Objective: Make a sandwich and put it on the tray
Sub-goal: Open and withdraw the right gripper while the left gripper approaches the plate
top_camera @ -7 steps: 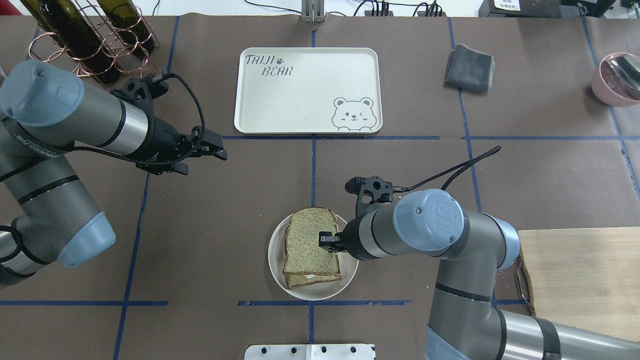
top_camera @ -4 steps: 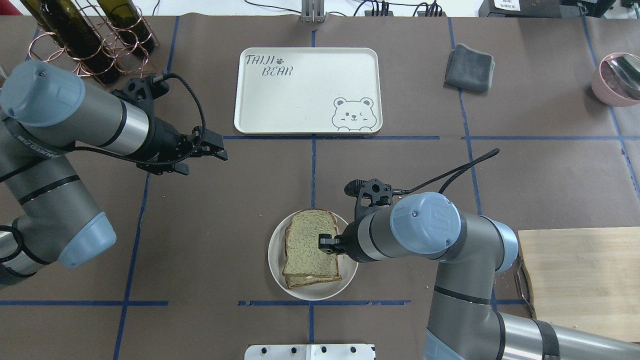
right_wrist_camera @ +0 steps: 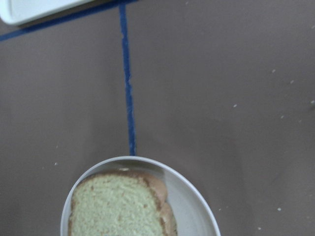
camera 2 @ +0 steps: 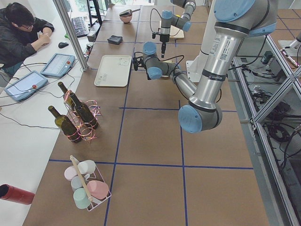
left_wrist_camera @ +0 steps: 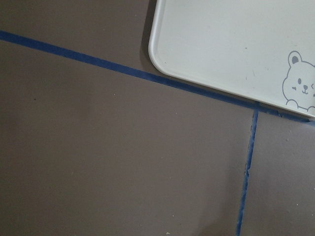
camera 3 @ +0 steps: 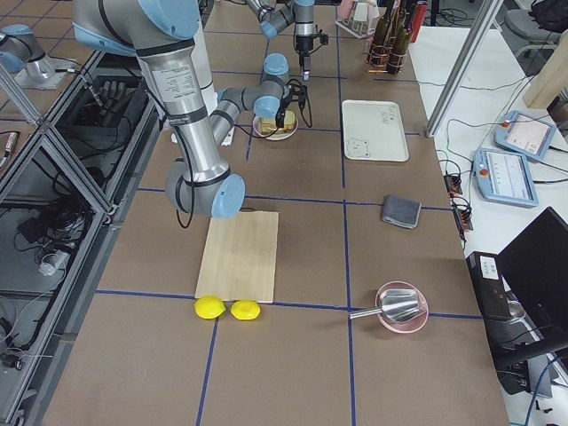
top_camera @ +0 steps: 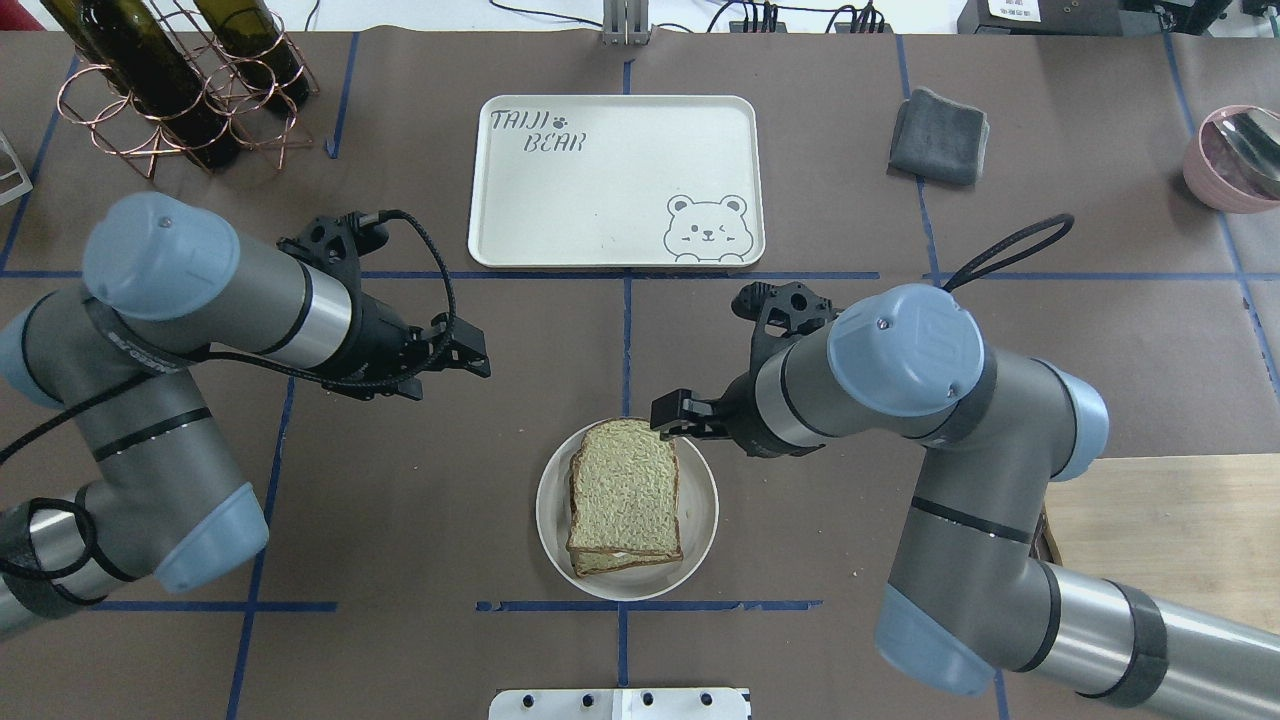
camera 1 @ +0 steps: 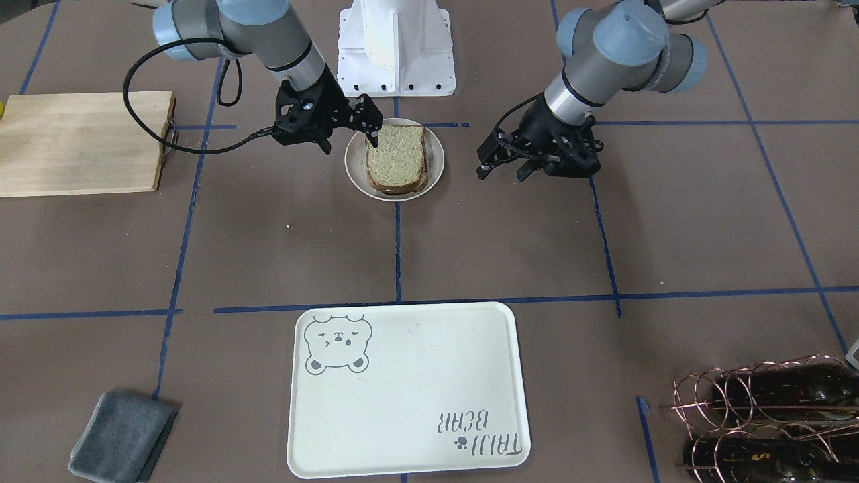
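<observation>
The sandwich (top_camera: 625,495), two wholegrain slices with a thin white strip of egg showing between them, lies on the small round plate (top_camera: 552,520) at the near middle. It also shows in the front view (camera 1: 396,161) and the right wrist view (right_wrist_camera: 115,206). My right gripper (top_camera: 668,415) hovers open and empty over the plate's far right edge, and also shows in the front view (camera 1: 350,142). My left gripper (top_camera: 480,357) is open and empty above bare table, left of the plate. The cream bear tray (top_camera: 615,180) lies beyond, with nothing on it.
A wooden cutting board (top_camera: 1160,560) lies at the near right, with two lemons (camera 3: 226,308) at its end. A grey cloth (top_camera: 938,135) and a pink bowl (top_camera: 1235,160) are at the far right. A wire rack of wine bottles (top_camera: 180,80) stands far left.
My right gripper has come off the top bread slice and moved to the plate's far edge. My left arm has swung nearer and right, toward the middle. The sandwich stays on the plate.
</observation>
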